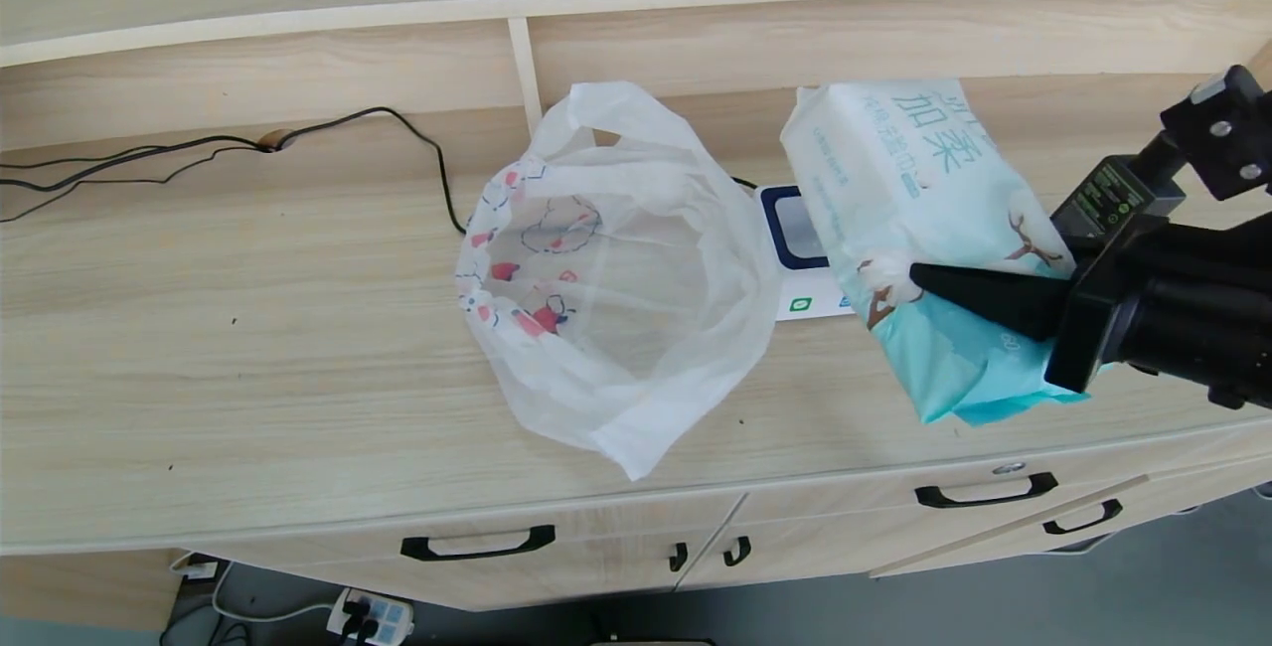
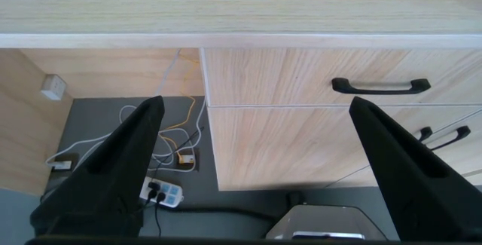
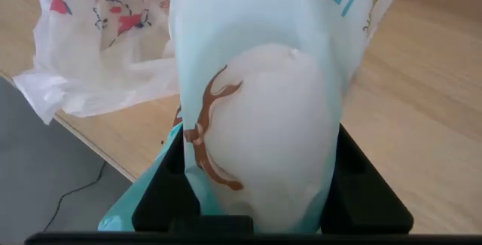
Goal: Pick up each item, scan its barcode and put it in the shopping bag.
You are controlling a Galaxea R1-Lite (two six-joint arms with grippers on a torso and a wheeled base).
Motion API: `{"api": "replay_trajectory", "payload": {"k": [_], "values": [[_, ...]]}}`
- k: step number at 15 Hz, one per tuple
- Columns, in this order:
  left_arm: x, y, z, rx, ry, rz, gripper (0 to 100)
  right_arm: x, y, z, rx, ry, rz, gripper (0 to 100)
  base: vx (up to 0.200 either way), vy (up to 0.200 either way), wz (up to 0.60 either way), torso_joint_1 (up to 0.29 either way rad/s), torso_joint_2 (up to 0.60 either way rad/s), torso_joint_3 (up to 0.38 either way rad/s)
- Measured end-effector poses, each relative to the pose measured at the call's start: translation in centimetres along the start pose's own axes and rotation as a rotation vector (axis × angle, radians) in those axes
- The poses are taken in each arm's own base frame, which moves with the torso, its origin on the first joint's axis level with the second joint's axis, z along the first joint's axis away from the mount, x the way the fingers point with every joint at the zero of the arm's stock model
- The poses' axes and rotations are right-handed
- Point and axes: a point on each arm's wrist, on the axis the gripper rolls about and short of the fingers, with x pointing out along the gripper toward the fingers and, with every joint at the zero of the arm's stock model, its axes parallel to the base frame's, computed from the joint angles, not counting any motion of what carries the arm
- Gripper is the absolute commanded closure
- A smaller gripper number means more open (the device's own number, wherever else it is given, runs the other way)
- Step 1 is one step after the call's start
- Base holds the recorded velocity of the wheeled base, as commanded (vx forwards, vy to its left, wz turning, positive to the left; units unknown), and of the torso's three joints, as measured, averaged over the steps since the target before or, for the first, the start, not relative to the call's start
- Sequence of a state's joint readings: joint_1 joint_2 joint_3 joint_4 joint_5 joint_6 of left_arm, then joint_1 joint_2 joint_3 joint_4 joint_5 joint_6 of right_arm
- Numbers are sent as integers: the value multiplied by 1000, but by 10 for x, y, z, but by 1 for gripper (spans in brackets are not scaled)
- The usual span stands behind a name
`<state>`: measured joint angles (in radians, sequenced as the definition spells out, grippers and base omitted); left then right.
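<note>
Scan step, we reckon: right pincer [image 1: 929, 280] is pinching the tissue pack [image 1: 894, 179], held over the scanner [image 1: 795, 229] centre-right of the head view. Left pincer [image 2: 256, 100] spread, facing the drawers [image 2: 286, 79]. Next move: carry the pack left over the shopping bag [image 1: 596, 407] mouth mid-frame, then release.

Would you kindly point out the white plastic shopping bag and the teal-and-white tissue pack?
white plastic shopping bag [image 1: 596, 407], head view, its near wall.
teal-and-white tissue pack [image 1: 884, 169], head view, its white upper face.
</note>
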<state>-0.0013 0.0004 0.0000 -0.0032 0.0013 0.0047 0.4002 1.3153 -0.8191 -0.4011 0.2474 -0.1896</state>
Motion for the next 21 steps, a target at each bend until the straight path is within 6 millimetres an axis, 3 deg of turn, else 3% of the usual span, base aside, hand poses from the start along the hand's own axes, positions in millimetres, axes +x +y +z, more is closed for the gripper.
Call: {"api": "replay_trajectory", "payload": {"k": [5,7,15,21], "values": [[0,0,0,-5,0,0,0,12,-26,7,-76,33,-84,100,0,0,0,0,0,0],[0,0,0,-5,-1,0,0,20,-33,1,-66,59,-89,100,0,0,0,0,0,0],[0,0,0,-2,-3,0,0,35,-36,-21,-54,127,-62,100,0,0,0,0,0,0],[0,0,0,-3,-3,0,0,33,-40,-7,-104,-19,-110,100,0,0,0,0,0,0]]}}
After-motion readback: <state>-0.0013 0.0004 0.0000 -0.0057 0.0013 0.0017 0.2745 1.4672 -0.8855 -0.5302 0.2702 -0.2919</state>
